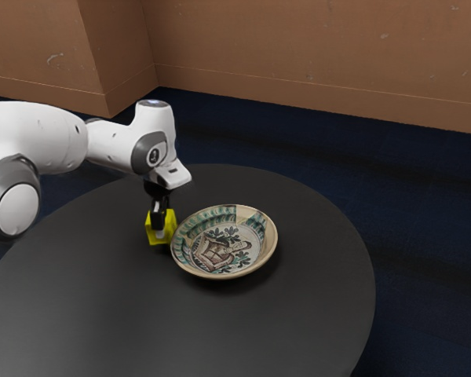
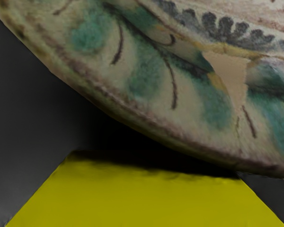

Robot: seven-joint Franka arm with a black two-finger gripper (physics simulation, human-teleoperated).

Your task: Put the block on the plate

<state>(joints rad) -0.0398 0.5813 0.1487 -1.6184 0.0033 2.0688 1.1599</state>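
Note:
In the exterior view, my gripper [image 1: 160,228] is down at the plate's left side, one finger across the near face of the yellow block [image 1: 150,232]. It is shut on the block; the far finger is hidden behind it. The patterned plate [image 1: 224,247] lies just to the exterior view's right of the block, whose side is close against the rim. In the wrist view, the block [image 2: 146,203] looms large beside the green-marked rim of the plate [image 2: 146,78]. Whether block and rim touch, I cannot tell.
A round dark table [image 1: 314,322] carries the plate, its curved edge running around at the exterior view's right. Dark blue floor [image 1: 424,212] and a brown wall [image 1: 314,47] lie beyond. The arm reaches in from the exterior view's left, above the table.

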